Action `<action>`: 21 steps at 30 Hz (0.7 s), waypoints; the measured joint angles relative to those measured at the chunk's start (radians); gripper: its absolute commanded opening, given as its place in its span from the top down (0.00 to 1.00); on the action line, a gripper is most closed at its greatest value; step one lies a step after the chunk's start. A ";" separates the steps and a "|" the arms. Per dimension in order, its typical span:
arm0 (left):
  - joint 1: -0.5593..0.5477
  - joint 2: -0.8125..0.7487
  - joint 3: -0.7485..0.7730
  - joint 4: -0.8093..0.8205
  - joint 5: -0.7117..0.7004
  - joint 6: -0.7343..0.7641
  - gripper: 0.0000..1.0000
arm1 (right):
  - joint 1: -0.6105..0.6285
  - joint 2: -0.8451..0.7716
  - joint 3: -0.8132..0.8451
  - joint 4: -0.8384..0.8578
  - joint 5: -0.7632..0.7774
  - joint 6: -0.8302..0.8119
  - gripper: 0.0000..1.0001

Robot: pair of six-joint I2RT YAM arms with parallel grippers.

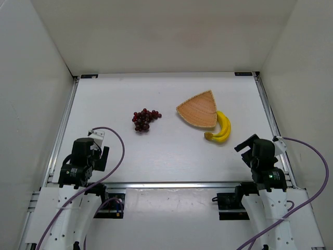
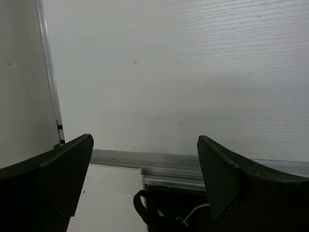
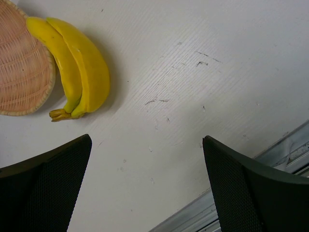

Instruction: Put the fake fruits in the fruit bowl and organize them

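Step one is not yet begun: both fruits lie on the white bench, outside the tan woven wicker bowl. My left hand and right hand hang near the bases, fingers wide apart and empty. The yellow curved bananas (brownish stem toward me) lie against the bowl's right rim; the dark red grapes sit well left of it. Next, I judge, the right hand must reach over the bananas.

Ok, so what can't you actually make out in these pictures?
Right wrist view: the fruit bowl is cut off by the left edge; only one part of its rim shows.
Top view: the grapes are too small to count.
Left wrist view: only bare table and its rail show; no fruit is in frame.
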 measured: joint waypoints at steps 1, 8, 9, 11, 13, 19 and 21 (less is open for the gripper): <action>0.000 0.000 0.000 0.000 0.002 0.000 0.00 | 0.000 0.000 0.000 0.000 0.000 0.000 0.00; 0.000 0.015 0.004 0.000 0.057 0.035 0.00 | 0.000 0.025 0.000 0.000 0.001 -0.003 0.00; 0.000 0.039 0.013 -0.002 0.074 0.042 0.00 | 0.000 0.037 0.000 0.000 -0.003 -0.006 0.00; 0.000 0.154 0.080 -0.011 0.131 0.062 0.00 | 0.000 0.068 0.000 0.003 -0.014 -0.016 0.00; -0.010 0.323 0.189 -0.016 0.180 0.075 0.00 | 0.000 0.109 0.003 0.009 -0.025 -0.031 0.00; -0.148 0.863 0.590 0.052 0.280 0.098 0.00 | 0.000 0.218 0.034 0.050 -0.073 -0.063 0.00; -0.179 1.004 0.697 0.061 0.325 0.098 0.00 | 0.000 0.222 0.035 0.062 -0.083 -0.066 0.00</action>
